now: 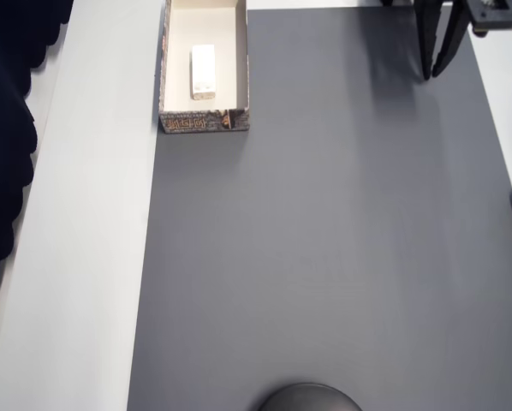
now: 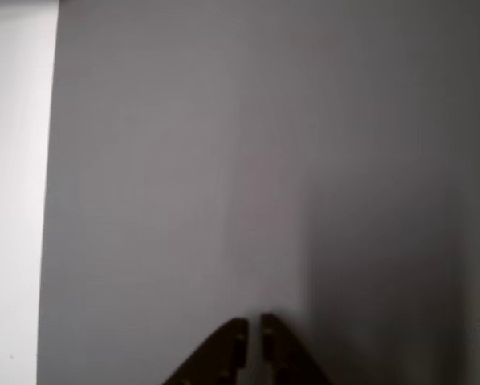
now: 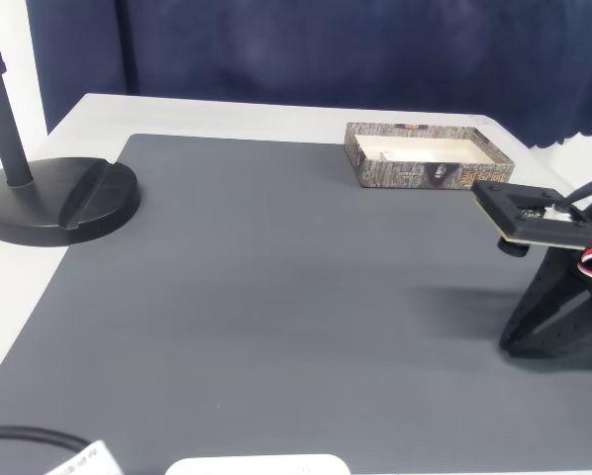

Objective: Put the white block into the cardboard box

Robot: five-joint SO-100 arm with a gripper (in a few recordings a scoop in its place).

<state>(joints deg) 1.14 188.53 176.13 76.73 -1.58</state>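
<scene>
The white block [image 1: 203, 71] lies flat inside the cardboard box [image 1: 203, 122], near the middle of its cream floor. The box sits at the top left of the overhead view, at the grey mat's corner. In the fixed view the cardboard box [image 3: 430, 173] stands at the far side, and its patterned wall hides the block. My gripper [image 1: 431, 73] is at the top right of the overhead view, far from the box, its dark fingers [image 1: 449, 43] pointing down at the mat. In the wrist view my gripper [image 2: 252, 325] is shut with nothing in it, only bare mat below.
A wide grey mat [image 1: 324, 257] covers the table, with a white strip [image 1: 85, 257] along its left. A black round stand base with a pole [image 3: 58, 198] sits at the mat's left in the fixed view. A white slab [image 3: 256, 463] lies at the near edge.
</scene>
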